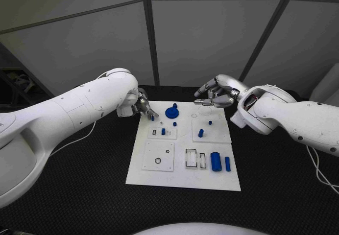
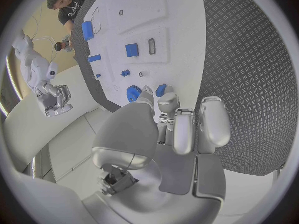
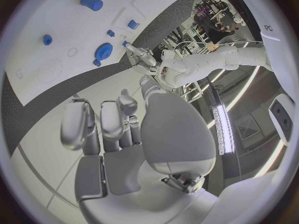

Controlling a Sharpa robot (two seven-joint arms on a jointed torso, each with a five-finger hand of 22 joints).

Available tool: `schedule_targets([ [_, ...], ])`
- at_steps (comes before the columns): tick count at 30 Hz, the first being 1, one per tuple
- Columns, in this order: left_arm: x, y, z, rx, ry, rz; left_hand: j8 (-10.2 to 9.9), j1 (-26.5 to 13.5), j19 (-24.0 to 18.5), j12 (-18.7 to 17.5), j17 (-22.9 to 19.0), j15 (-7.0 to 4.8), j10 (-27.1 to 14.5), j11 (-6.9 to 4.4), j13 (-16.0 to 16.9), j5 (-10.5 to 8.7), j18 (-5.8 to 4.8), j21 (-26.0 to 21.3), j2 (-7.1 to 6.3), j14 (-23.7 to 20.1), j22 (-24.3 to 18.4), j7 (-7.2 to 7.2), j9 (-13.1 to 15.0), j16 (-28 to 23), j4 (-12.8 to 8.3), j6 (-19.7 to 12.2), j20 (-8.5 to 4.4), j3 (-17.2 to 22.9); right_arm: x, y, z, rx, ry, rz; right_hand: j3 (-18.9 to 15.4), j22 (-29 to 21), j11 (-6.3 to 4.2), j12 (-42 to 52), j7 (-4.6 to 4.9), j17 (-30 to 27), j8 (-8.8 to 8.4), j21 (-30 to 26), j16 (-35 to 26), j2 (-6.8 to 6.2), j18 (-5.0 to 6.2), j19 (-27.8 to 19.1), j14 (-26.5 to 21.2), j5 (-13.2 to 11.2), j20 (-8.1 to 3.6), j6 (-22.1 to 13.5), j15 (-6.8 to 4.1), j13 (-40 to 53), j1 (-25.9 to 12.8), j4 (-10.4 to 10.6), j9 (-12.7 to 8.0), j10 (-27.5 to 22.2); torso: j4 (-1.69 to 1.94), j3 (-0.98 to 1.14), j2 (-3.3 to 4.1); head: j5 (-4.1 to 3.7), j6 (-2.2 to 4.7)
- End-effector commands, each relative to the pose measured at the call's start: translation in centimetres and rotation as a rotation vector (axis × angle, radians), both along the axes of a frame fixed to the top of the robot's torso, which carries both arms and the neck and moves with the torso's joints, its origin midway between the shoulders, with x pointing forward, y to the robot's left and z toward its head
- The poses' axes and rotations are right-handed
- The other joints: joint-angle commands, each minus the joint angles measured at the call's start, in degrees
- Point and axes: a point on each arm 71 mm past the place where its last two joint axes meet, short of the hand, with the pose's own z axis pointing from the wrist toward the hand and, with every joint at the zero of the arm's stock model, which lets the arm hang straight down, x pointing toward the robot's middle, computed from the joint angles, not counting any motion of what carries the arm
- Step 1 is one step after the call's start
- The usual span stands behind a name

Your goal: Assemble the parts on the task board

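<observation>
The white task board (image 1: 182, 177) lies in the middle of the black table. My left hand (image 1: 141, 105) is at the board's far left corner and holds its empty fingertips close to a small blue part (image 2: 161, 89), just beside the blue gear (image 1: 172, 112). My right hand (image 1: 219, 95) hovers over the board's far right edge with its fingers loosely curled and nothing in them. A blue peg (image 1: 201, 132) and two smaller blue pieces (image 1: 163, 131) stand in the board's middle blocks. Two blue cylinders (image 1: 215, 161) lie near the right edge.
Raised white blocks with holes and slots (image 1: 158, 156) cover the board's near half. Black table surface (image 1: 84, 186) runs around the board on all sides. Grey wall panels stand behind the table.
</observation>
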Motion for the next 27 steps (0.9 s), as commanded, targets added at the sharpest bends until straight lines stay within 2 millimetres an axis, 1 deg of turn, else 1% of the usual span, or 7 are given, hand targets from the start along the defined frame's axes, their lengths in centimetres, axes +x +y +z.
schedule_targets([
  [1,0.08,-0.10,0.12,-0.004,-0.008,-0.008,0.25,0.17,0.33,0.32,9.34,0.24,0.40,0.17,0.07,-0.14,-2.73,0.16,0.51,4.26,0.04,-0.01,-0.09,0.23,-0.27,0.29,-0.16,-0.06,-0.03,0.13,0.18,0.001,-0.008,0.005,0.06,0.58,-0.04,0.35,-0.06,0.05,-0.36,-0.02,-0.19,-0.16,0.80,0.40,0.42,0.29,-0.06,0.27,-0.04,0.03,-0.42,0.34,0.08,0.06,-0.02,-0.01,-0.02,0.01,0.04],
  [8,0.07,-0.13,0.08,0.000,-0.003,-0.008,0.25,0.05,0.37,0.42,9.35,0.24,0.44,0.17,0.08,-0.14,-2.75,0.23,0.73,4.26,0.13,-0.02,-0.28,0.25,-0.22,0.35,-0.16,-0.23,-0.03,0.16,0.18,0.001,-0.008,0.006,0.06,0.58,-0.04,0.35,-0.06,0.05,-0.36,-0.02,-0.19,-0.16,0.80,0.40,0.42,0.29,-0.06,0.27,-0.04,0.03,-0.42,0.34,0.08,0.06,0.01,0.00,0.00,-0.07,0.02],
  [12,0.12,-0.04,0.06,0.003,-0.002,-0.002,0.32,1.10,0.42,0.55,9.43,0.15,0.45,0.03,0.04,0.00,-2.76,0.32,2.18,4.28,0.29,-0.19,-0.79,0.34,-0.87,0.58,-0.21,0.15,-0.03,0.15,0.18,0.001,-0.008,0.006,0.06,0.58,-0.04,0.35,-0.06,0.05,-0.36,-0.02,-0.19,-0.16,0.80,0.40,0.42,0.29,-0.06,0.27,-0.04,0.03,-0.42,0.34,0.08,0.06,-0.02,-0.04,0.01,-0.07,0.04],
  [14,0.15,0.00,0.05,0.004,-0.002,0.001,0.36,1.76,0.43,0.58,9.45,0.09,0.43,-0.05,0.00,0.10,-2.76,0.33,2.84,4.29,0.34,-0.28,-0.99,0.36,-1.34,0.69,-0.25,0.41,-0.03,0.16,0.18,0.001,-0.008,0.006,0.06,0.58,-0.04,0.35,-0.06,0.05,-0.36,-0.02,-0.19,-0.16,0.80,0.40,0.42,0.29,-0.06,0.27,-0.04,0.03,-0.42,0.34,0.08,0.06,-0.04,-0.01,0.01,-0.08,0.03],
  [17,0.20,0.05,0.03,0.006,-0.002,0.004,0.39,2.53,0.46,0.63,9.47,0.04,0.40,-0.12,-0.05,0.28,-2.77,0.39,3.55,4.29,0.45,-0.36,-1.27,0.38,-2.00,0.75,-0.30,0.65,-0.03,0.18,0.17,0.001,-0.008,0.007,0.06,0.58,-0.04,0.35,-0.06,0.05,-0.36,-0.02,-0.19,-0.16,0.80,0.40,0.42,0.29,-0.06,0.27,-0.04,0.03,-0.42,0.34,0.08,0.06,-0.02,-0.02,0.00,-0.14,0.06],
  [27,0.22,-0.08,-0.01,0.009,0.004,0.002,0.41,2.82,0.56,0.79,9.59,0.01,0.44,-0.15,-0.02,0.43,-2.82,0.54,3.81,4.33,0.63,-0.39,-1.41,0.51,-2.30,0.79,-0.32,0.70,-0.08,0.34,0.18,0.001,-0.006,0.011,0.06,0.58,-0.04,0.35,-0.06,0.05,-0.36,-0.02,-0.19,-0.16,0.80,0.40,0.42,0.29,-0.06,0.27,-0.04,0.03,-0.42,0.34,0.08,0.06,-0.02,-0.01,-0.01,-0.21,0.06],
])
